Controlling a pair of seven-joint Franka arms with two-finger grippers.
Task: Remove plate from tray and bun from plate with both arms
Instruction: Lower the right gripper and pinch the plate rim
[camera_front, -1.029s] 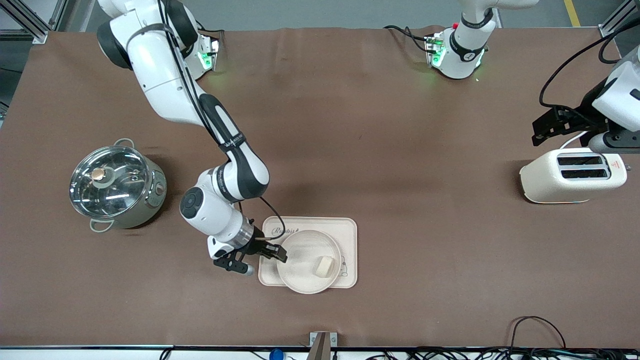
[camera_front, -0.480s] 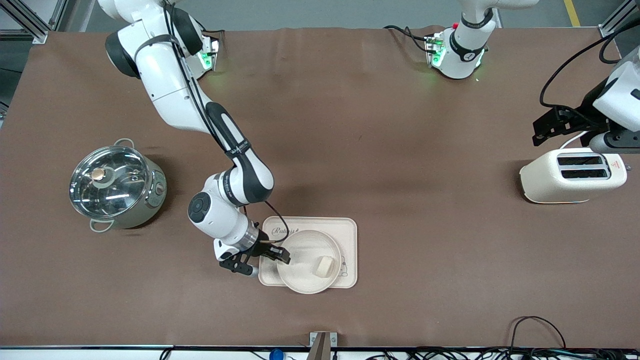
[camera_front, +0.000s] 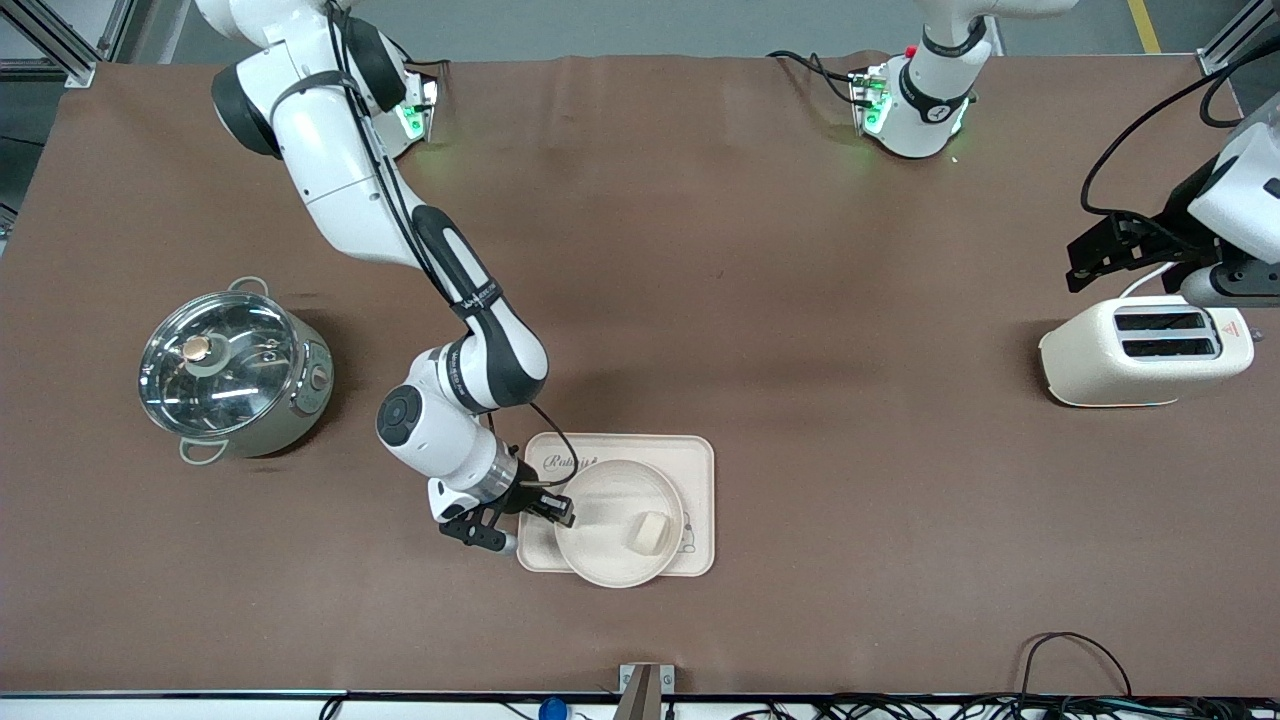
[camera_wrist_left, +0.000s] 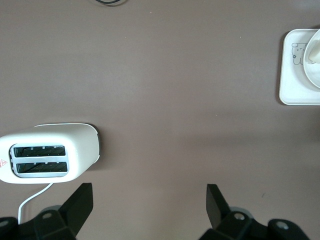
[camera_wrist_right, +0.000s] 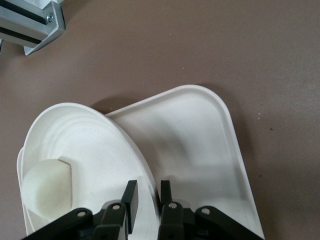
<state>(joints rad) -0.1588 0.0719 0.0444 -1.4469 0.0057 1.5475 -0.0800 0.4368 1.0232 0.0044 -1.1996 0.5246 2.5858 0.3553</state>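
While closing on the rim of the plate (camera_wrist_right: 90, 150) at the edge toward the right arm's end of the table, with one finger inside and one outside, the right gripper (camera_front: 548, 508) sits low over the tray (camera_front: 700, 470). Plate resting on the tray; bun (camera_front: 649, 531) on the plate, toward the left arm's end. Left gripper (camera_wrist_left: 150, 205) parked with jaws wide apart above the toaster (camera_front: 1145, 350), waiting.

Risks, as a judgement: thin rim grip likely to slip or tilt the plate on lifting, letting the bun roll off; tray possibly dragged along if the plate edge catches it.

Writing: script on the tray partly readable as "Rabbi…", the rest hidden by the plate; small animal drawing near the bun; red warning triangle on the toaster, text illegible.
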